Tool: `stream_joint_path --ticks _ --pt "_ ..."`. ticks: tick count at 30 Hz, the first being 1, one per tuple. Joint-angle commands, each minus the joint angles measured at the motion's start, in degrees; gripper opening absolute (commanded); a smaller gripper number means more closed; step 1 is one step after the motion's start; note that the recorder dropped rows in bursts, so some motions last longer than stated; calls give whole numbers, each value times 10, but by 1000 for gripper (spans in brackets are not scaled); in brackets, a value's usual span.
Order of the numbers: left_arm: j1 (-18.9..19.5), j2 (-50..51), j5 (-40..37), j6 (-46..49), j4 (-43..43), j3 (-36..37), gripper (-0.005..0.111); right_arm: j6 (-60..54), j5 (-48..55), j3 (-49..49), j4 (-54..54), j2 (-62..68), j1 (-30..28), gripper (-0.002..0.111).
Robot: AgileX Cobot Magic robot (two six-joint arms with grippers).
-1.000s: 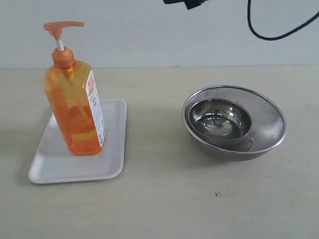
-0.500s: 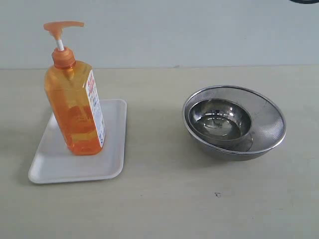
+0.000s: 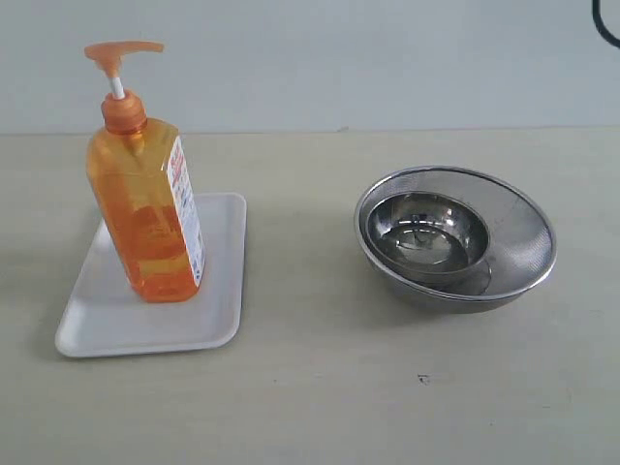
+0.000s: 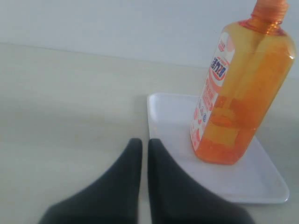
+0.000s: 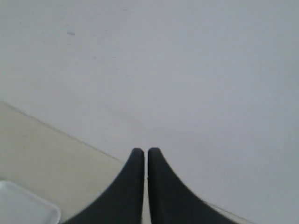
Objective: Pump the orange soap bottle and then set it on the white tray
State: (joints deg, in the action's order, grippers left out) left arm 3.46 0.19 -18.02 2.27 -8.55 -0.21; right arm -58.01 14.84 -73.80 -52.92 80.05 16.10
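Note:
The orange soap bottle point(image 3: 147, 203) stands upright on the white tray point(image 3: 218, 291) at the left of the table, its pump head raised on the white stem. Neither gripper shows in the exterior view. In the left wrist view the bottle point(image 4: 238, 88) rests on the tray point(image 4: 168, 116), and my left gripper point(image 4: 145, 143) is shut and empty, a short way off the tray's near edge. My right gripper point(image 5: 145, 152) is shut and empty, held high facing the wall, with a corner of the tray point(image 5: 23, 205) below it.
A round steel mesh bowl point(image 3: 523, 232) with a smaller steel bowl point(image 3: 426, 232) inside it sits at the right of the table. A black cable point(image 3: 605, 24) hangs at the upper right edge. A pale wall stands behind the table.
The dark arm part and the cable loop at the top right have moved up and mostly out of the exterior view. The bottle, tray and bowls have not moved.

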Motion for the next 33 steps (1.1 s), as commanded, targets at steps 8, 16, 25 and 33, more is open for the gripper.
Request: stream_joint_path --ticks 8,16,25,33 --pt "-3 -2 5 -5 4 2 5 102 -256 210 -5 -153 -2 0" --pt "-3 -2 5 -5 4 2 5 107 -296 332 -5 -250 -2 0" --pt "-3 -2 5 -5 4 2 5 112 -325 473 -5 -392 -2 0" --pt "-3 -2 5 -5 4 2 5 112 -293 610 -5 -542 -2 0"
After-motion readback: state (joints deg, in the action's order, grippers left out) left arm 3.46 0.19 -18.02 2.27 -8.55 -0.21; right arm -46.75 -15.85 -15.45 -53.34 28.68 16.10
